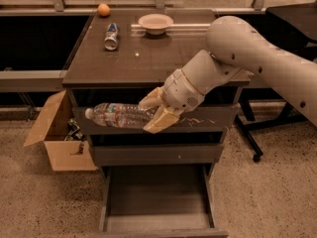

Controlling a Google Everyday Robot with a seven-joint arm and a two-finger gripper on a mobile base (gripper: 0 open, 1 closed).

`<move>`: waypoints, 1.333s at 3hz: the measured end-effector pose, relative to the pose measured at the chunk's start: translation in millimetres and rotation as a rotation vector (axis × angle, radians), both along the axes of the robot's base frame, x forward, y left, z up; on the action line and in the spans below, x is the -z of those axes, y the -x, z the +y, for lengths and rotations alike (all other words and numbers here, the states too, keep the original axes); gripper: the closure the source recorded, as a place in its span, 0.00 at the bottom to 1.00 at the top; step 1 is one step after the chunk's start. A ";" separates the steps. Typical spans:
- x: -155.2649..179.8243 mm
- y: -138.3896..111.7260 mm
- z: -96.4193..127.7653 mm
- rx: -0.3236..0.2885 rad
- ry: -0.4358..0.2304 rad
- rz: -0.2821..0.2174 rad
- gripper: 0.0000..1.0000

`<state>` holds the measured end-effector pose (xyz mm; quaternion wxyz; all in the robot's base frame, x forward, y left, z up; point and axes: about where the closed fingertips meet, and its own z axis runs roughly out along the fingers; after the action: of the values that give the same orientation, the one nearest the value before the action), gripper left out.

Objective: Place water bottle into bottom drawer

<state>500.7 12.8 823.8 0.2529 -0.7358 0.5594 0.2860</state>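
Note:
The clear ribbed water bottle [117,115] lies sideways in the air, white cap to the left, in front of the scratched top drawer front. My gripper [152,114] is shut on its right end, its tan fingers [161,121] above and below the bottle. The white arm reaches in from the upper right. The bottom drawer [156,198] is pulled open below, a wide dark box with a bare flat floor. The bottle hangs well above it, over the drawer's left half.
On the cabinet top [148,53] stand a blue-and-silver can [112,36], a white bowl [155,22] and an orange ball [103,9]. An open cardboard box [62,133] sits on the floor at the left. A black chair base [250,133] stands at the right.

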 end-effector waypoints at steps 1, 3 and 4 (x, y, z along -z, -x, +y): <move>22.6 9.9 -9.9 -0.049 0.021 0.013 1.00; 116.6 39.4 -79.4 -0.038 0.118 0.055 1.00; 167.4 46.2 -117.5 0.040 0.107 0.074 1.00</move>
<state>454.5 -104.7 656.4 0.1980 -0.7258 0.5974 0.2778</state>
